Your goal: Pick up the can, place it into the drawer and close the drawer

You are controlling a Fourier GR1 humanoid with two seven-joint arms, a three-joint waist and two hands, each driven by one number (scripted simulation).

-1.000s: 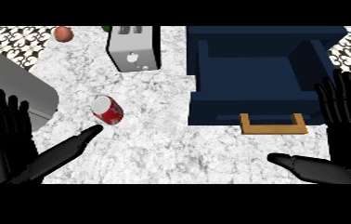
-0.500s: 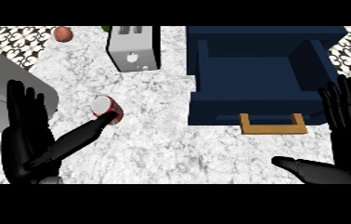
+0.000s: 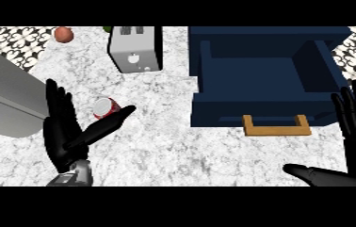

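The can (image 3: 106, 108) stands upright on the marble counter (image 3: 173, 146), left of centre, with its red side and pale top visible. The left hand (image 3: 66, 129) is placed just beside it: the thumb (image 3: 111, 122) extends up and to the right beneath the can, its tip at the can's lower right edge, while the straight fingers (image 3: 57, 103) rise on the can's left. The hand is spread and does not enclose the can.

The right hand (image 3: 344, 110) shows at the right edge, fingers straight and upward, with its thumb (image 3: 316, 174) lying low along the bottom.

The blue drawer (image 3: 268, 80) is open to the right, well apart from the can; its wooden handle (image 3: 276, 125) faces the robot. A toaster (image 3: 135, 49) stands behind the can. A reddish fruit (image 3: 63, 34) lies at the far left corner.
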